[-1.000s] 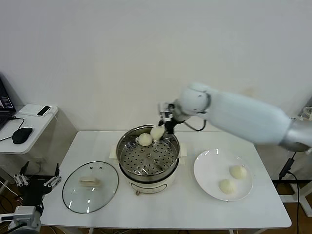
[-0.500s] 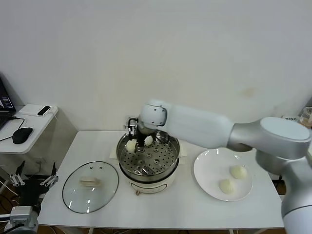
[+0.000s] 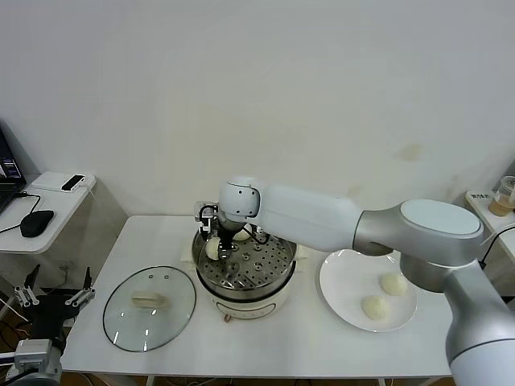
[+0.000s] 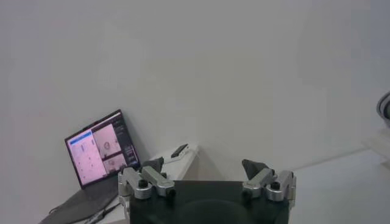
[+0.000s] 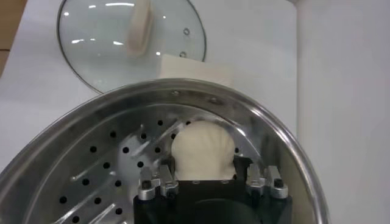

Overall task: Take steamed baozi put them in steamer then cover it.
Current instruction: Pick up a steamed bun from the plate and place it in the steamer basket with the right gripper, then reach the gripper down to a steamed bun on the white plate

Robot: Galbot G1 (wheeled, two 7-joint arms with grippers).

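Right gripper (image 3: pixel 216 244) reaches across the table (image 3: pixel 322 338) into the steamer (image 3: pixel 245 269), its fingers (image 5: pixel 166 178) closed on a baozi (image 5: pixel 202 148) low over the perforated tray, on the pot's left-hand side close to the steel wall. In the wrist view the bun sits pinched between the two fingers, just above or on the tray; which of the two cannot be told. A second bun (image 3: pixel 241 234) lies in the steamer at the far side, partly hidden behind the arm. Two more buns (image 3: pixel 393 283) rest well apart from the pot on a white plate (image 3: pixel 346 277), which stands on the table to the steamer's right. The other one (image 3: pixel 374 306) lies just nearer the front edge.

The steamer stands at the middle of the table on its cream base, uncovered. The cover (image 3: pixel 150 308) lies flat on the table to the steamer's left, handle up, near the front edge.

Left gripper (image 3: pixel 50 299) hangs parked beside the table's left front corner, above the tabletop's height, with its fingers (image 4: pixel 149 179) spread wide and nothing between them. A laptop (image 4: pixel 100 155) is open on a side desk (image 3: pixel 44 201) beyond it, with a mouse (image 3: pixel 36 223) nearby.
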